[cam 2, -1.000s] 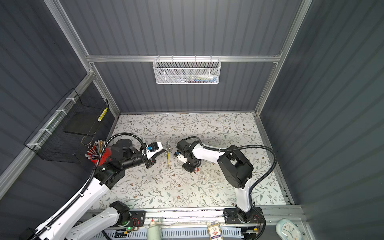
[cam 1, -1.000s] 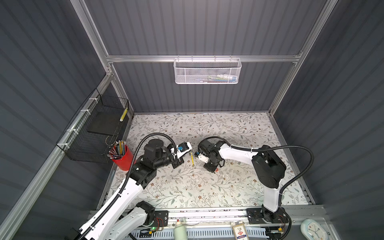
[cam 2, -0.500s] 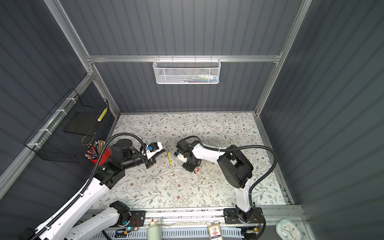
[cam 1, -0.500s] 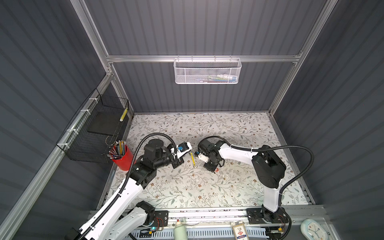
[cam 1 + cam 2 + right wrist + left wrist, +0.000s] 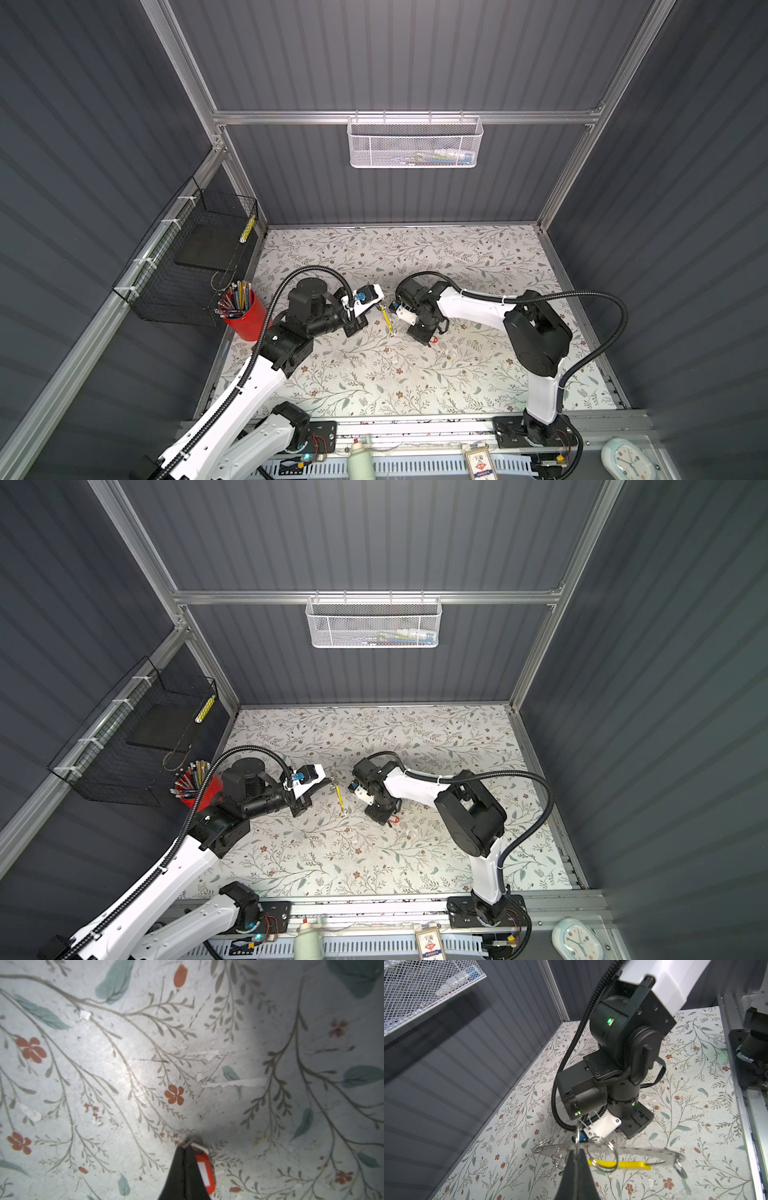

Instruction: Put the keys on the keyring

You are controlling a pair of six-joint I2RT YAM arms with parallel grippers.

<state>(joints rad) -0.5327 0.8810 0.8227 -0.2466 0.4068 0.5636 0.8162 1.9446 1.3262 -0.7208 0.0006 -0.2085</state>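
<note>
On floral table [image 5: 124, 1064], right gripper [image 5: 185, 1150] pinches red-tag key [image 5: 204, 1169], jaws shut; left gripper [image 5: 576, 1153] clamps keyring [image 5: 643, 1150], jaws shut. Best lift slowly, keeping key's loop clear for threading.

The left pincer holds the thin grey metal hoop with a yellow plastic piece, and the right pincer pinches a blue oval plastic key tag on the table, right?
Not blue: the right wrist view shows the right pincer shut at the ring of a red oval plastic key tag. The left pincer does hold the thin grey metal hoop.
</note>
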